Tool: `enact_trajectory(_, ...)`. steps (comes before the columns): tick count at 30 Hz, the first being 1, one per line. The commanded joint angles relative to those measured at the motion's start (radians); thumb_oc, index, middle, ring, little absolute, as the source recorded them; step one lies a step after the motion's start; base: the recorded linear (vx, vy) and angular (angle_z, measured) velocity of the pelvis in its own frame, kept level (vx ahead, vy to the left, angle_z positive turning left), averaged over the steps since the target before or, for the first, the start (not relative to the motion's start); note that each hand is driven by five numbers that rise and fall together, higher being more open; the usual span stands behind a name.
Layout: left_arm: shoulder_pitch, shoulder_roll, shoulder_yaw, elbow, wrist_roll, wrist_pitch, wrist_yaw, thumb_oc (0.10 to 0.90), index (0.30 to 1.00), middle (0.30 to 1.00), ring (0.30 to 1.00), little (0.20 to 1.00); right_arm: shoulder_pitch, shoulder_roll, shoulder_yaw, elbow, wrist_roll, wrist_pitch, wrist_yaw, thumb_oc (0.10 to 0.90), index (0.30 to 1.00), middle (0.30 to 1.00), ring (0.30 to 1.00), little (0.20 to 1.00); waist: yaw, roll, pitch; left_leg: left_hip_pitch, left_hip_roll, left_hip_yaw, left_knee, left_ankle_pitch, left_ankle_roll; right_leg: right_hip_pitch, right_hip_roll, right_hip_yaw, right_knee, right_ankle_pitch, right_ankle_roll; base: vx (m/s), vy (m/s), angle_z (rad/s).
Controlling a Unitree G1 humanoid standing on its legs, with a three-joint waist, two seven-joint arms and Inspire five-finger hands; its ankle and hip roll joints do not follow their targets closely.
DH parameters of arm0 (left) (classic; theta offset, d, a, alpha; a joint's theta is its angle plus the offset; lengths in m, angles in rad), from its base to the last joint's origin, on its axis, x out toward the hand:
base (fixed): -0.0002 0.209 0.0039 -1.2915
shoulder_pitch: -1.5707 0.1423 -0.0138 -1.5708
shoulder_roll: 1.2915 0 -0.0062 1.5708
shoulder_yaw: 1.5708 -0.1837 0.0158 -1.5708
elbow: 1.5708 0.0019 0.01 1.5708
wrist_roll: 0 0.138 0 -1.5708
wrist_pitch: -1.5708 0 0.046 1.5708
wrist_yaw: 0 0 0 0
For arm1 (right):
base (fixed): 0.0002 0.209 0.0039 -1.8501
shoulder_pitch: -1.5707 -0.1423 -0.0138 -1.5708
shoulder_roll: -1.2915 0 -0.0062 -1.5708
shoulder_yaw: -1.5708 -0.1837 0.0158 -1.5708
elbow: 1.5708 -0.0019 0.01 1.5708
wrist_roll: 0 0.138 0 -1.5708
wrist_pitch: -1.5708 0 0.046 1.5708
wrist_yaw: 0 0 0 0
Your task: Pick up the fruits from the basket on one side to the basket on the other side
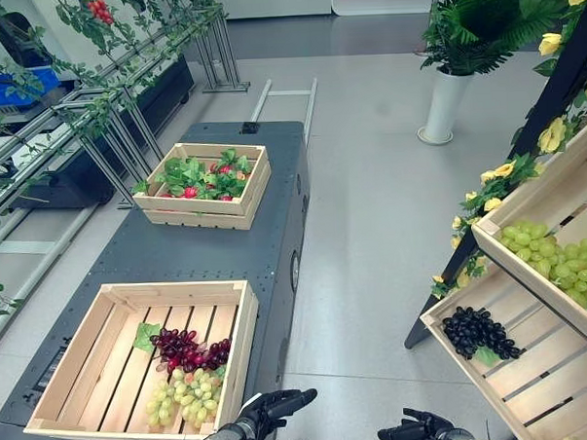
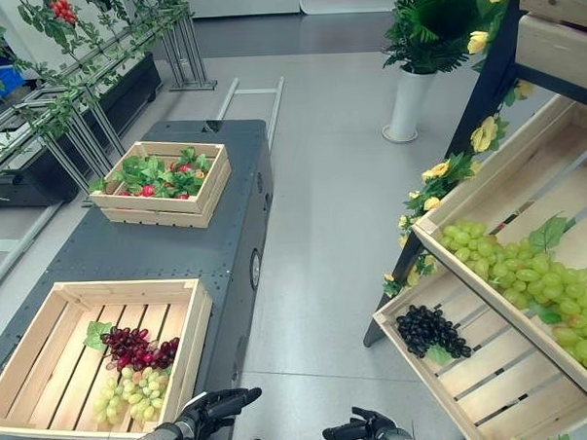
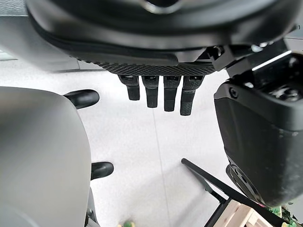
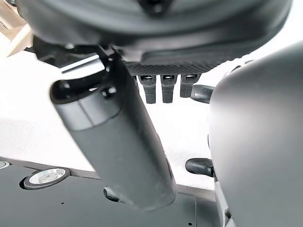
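Hanging low at the near edge of the scene, the left hand (image 1: 272, 408) and right hand (image 1: 412, 431) both have relaxed, straight fingers (image 3: 157, 94) and hold nothing. Two wooden crates sit on the dark table (image 1: 207, 245): the near crate (image 1: 76, 371) holds one red grape bunch (image 1: 187, 349) and one green grape bunch (image 1: 184, 392); the far crate (image 1: 207, 206) holds leafy red fruit. On the right, the slanted shelf (image 2: 496, 387) carries black grapes (image 2: 430, 331) and, above them, green grapes (image 2: 530, 286).
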Motion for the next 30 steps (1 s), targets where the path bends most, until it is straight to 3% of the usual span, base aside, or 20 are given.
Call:
enact_trajectory(1, -0.114, -0.025, 0.014, 0.033, -0.009, -0.075, 0.000, 0.800, 0.900, 0.900, 0.900, 0.900, -0.049, -0.019, 0.019, 0.008, -0.024, -0.018, 0.015, 0.800, 0.900, 0.900, 0.900, 0.900, 0.012, -0.016, 0.005, 0.005, -0.032, 0.071, 0.008, -0.054, -0.012, -0.029, -0.003, 0.027, 0.031, 0.013, 0.005, 0.00, 0.000, 0.00)
enact_trajectory(4, -0.117, -0.026, 0.029, 0.035, -0.034, -0.102, 0.021, 0.800, 0.900, 0.900, 0.900, 0.900, -0.048, -0.016, 0.018, 0.008, -0.029, -0.015, 0.015, 0.800, 0.900, 0.900, 0.900, 0.900, 0.011, -0.017, 0.003, 0.006, -0.034, 0.069, 0.008, -0.056, -0.012, -0.026, -0.003, 0.027, 0.029, 0.013, 0.005, 0.00, 0.000, 0.00)
enact_trajectory(9, -0.122, -0.010, 0.059, -0.082, -0.069, -0.239, 0.074, 0.800, 0.900, 0.900, 0.900, 0.900, -0.042, -0.025, 0.026, -0.014, -0.031, -0.004, 0.016, 0.800, 0.900, 0.900, 0.900, 0.900, 0.014, -0.015, 0.007, 0.002, -0.033, 0.068, 0.008, -0.054, -0.014, -0.032, -0.003, 0.031, 0.033, 0.012, 0.001, 0.00, 0.000, 0.00)
enact_trajectory(12, -0.126, 0.005, 0.080, -0.160, -0.072, -0.279, 0.104, 0.800, 0.900, 0.900, 0.900, 0.900, -0.040, -0.030, 0.028, -0.030, -0.030, 0.006, 0.016, 0.800, 0.900, 0.900, 0.900, 0.900, 0.018, -0.016, 0.010, 0.002, -0.033, 0.068, 0.008, -0.056, -0.014, -0.029, -0.005, 0.027, 0.032, 0.013, -0.001, 0.00, 0.000, 0.00)
enact_trajectory(20, -0.142, 0.059, 0.158, -0.351, 0.008, -0.375, 0.302, 0.800, 0.900, 0.900, 0.900, 0.900, -0.012, -0.040, 0.014, -0.037, -0.058, 0.012, 0.036, 0.800, 0.900, 0.900, 0.900, 0.900, 0.032, -0.022, 0.007, 0.005, -0.035, 0.049, 0.008, -0.056, -0.015, -0.018, -0.002, 0.015, 0.035, 0.008, -0.009, 0.01, -0.002, 0.00)
enact_trajectory(25, -0.142, 0.116, 0.219, -0.431, 0.213, -0.365, 0.472, 0.800, 0.900, 0.900, 0.900, 0.900, 0.017, -0.054, -0.005, -0.038, -0.092, 0.001, 0.060, 0.800, 0.900, 0.900, 0.900, 0.900, 0.039, -0.027, 0.007, 0.005, -0.036, 0.036, 0.008, -0.055, -0.017, -0.014, 0.006, 0.008, 0.039, -0.002, -0.015, 0.04, -0.004, 0.02)
enact_trajectory(30, -0.120, 0.219, 0.272, -0.484, 0.373, -0.310, 0.588, 0.800, 0.900, 0.900, 0.900, 0.900, 0.049, -0.079, -0.012, -0.064, -0.122, 0.002, 0.082, 0.800, 0.900, 0.900, 0.900, 0.900, 0.048, -0.028, 0.019, -0.003, -0.038, 0.028, 0.008, -0.047, -0.019, -0.023, 0.016, -0.004, 0.063, -0.022, -0.025, 0.02, 0.015, 0.10)
